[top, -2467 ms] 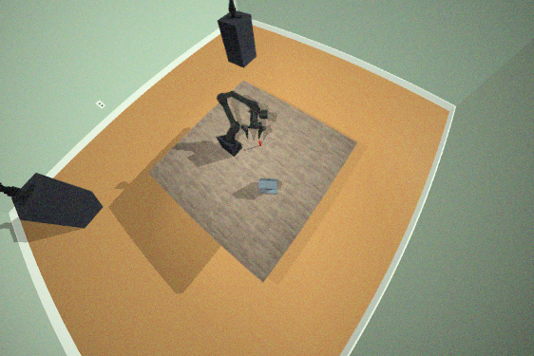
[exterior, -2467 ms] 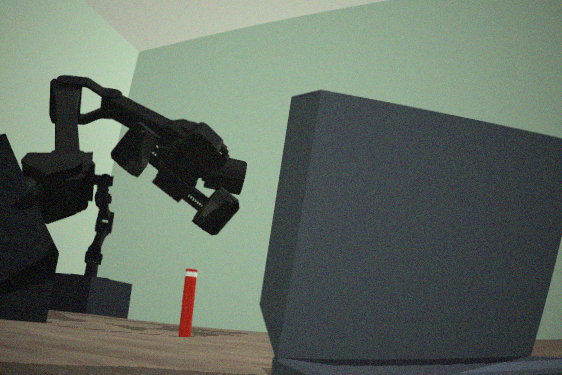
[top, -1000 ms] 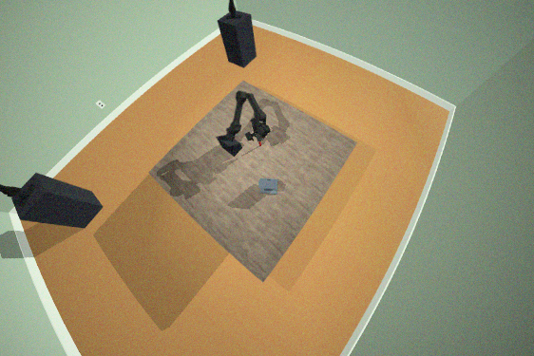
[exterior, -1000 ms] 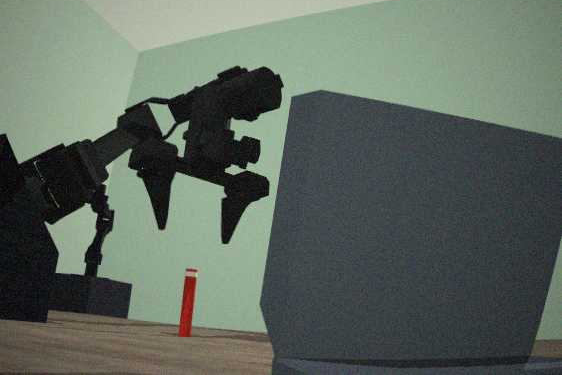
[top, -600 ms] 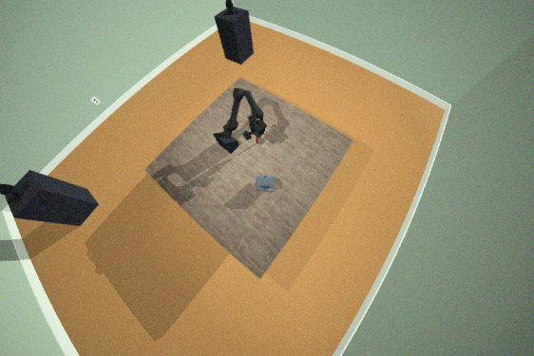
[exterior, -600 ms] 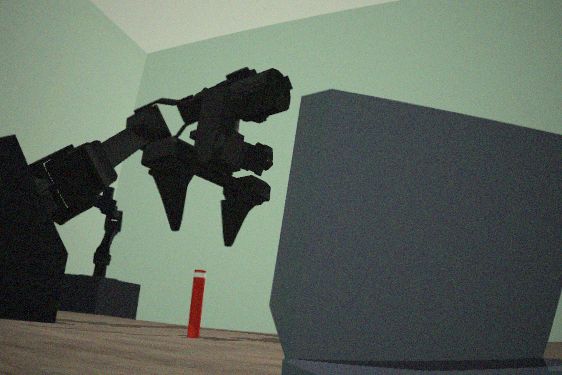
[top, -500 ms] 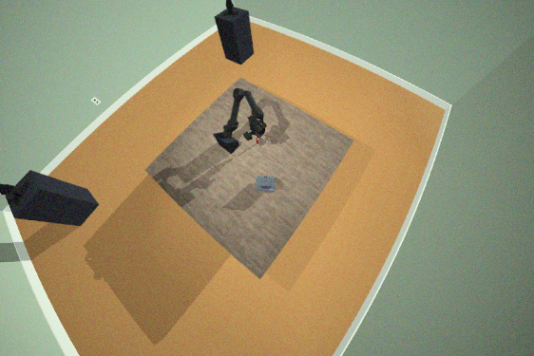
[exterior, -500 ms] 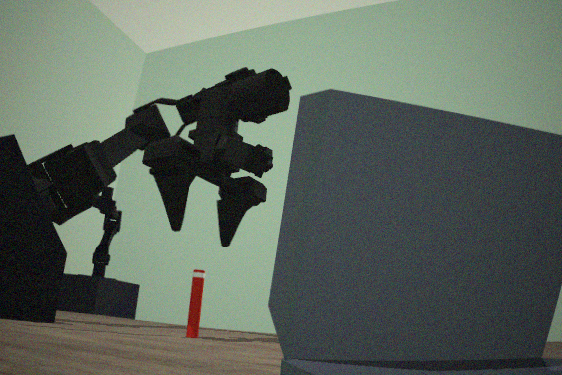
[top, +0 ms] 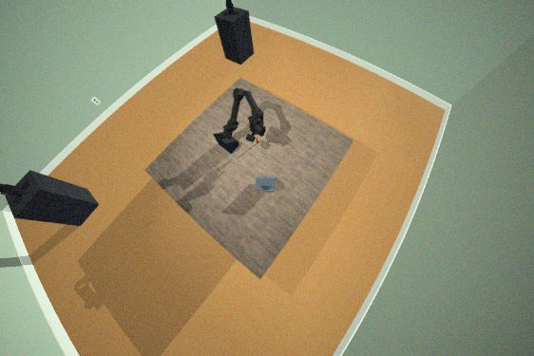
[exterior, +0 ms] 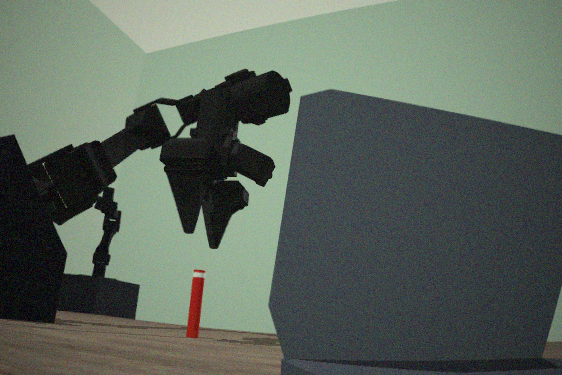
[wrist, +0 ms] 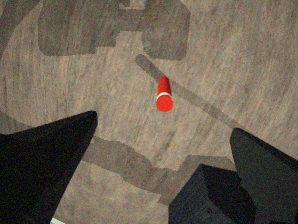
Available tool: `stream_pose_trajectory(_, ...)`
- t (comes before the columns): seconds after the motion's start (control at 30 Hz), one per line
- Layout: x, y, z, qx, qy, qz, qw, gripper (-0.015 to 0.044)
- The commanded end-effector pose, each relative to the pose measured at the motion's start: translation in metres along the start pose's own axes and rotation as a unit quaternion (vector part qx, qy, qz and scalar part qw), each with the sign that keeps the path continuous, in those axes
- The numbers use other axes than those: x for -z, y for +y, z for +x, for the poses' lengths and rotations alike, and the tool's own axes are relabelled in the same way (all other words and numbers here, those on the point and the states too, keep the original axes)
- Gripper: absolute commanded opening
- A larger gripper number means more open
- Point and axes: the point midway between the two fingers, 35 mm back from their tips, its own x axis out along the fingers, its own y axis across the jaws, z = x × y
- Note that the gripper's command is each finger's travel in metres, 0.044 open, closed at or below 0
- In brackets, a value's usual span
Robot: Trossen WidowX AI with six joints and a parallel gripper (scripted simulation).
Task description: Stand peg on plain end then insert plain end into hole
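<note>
Wrist view: the red peg (top: 257,140) (exterior: 195,304) (wrist: 164,95) stands upright on the table (top: 304,155) (exterior: 125,348) (wrist: 115,85), white-banded end up, toward twelve o'clock from the released gripper (top: 253,135) (exterior: 201,241) (wrist: 165,127), its fingers spread and empty. Exterior view puts the peg at six o'clock, below the fingertips (exterior: 214,244), untouched.

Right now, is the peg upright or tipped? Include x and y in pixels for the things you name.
Upright: the exterior view shows the peg (top: 257,140) (exterior: 195,304) (wrist: 164,95) standing on the table (top: 285,221) (exterior: 100,345) (wrist: 115,95), white band at the top.
</note>
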Motion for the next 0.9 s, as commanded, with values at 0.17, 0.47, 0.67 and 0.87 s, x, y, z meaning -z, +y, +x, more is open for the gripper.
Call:
stream_pose_trajectory(0.17,-0.0006,0.0007,0.0017,-0.003,-0.002,-0.118,0.993,0.044)
stream_pose_trajectory(0.47,-0.0006,0.0005,0.0033,-0.002,-0.002,-0.232,0.973,0.044)
stream_pose_trajectory(0.67,-0.0006,0.0004,0.0044,-0.001,-0.002,-0.307,0.952,0.044)
stream_pose_trajectory(0.87,-0.0007,0.0003,0.0055,-0.001,-0.002,-0.38,0.925,0.044)
